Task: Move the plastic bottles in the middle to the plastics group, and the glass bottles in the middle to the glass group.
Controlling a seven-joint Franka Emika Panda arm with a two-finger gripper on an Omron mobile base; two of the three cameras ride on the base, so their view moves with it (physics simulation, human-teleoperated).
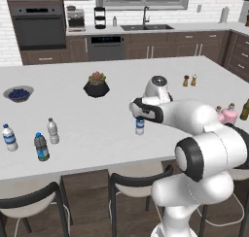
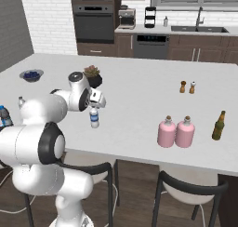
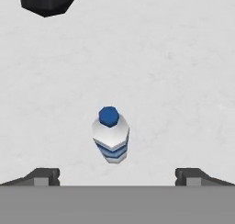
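Bottles stand in loose groups on a smooth white bench [image 1: 112,148]. Below the robot's hand, near the middle of the front edge, stands a small clear water bottle [image 3: 111,140] with a blue-striped label band; its cap reads blue from above, and no writing can be made out. It is upright, faceted at the shoulder, and untouched. The gripper [image 3: 117,176] hovers over it with its jaws spread wide apart, one dark fingertip on each side and nothing between them. Toward the left front corner are three more small bottles: a clear one with a blue label and blue cap [image 1: 9,137], a dark grey one with a blue cap [image 1: 41,146], and a plain greyish unlabelled one [image 1: 52,130]. Toward the right front edge, two squat pink bottles [image 2: 175,132] with narrow necks and brownish stoppers stand touching, with a taller dark olive bottle [image 2: 219,125] near them. Farther back sit two small shakers [image 2: 187,87], a dark faceted pot with a plant [image 1: 96,84], and a bowl of dark blue fruit [image 1: 18,93] near the left edge.
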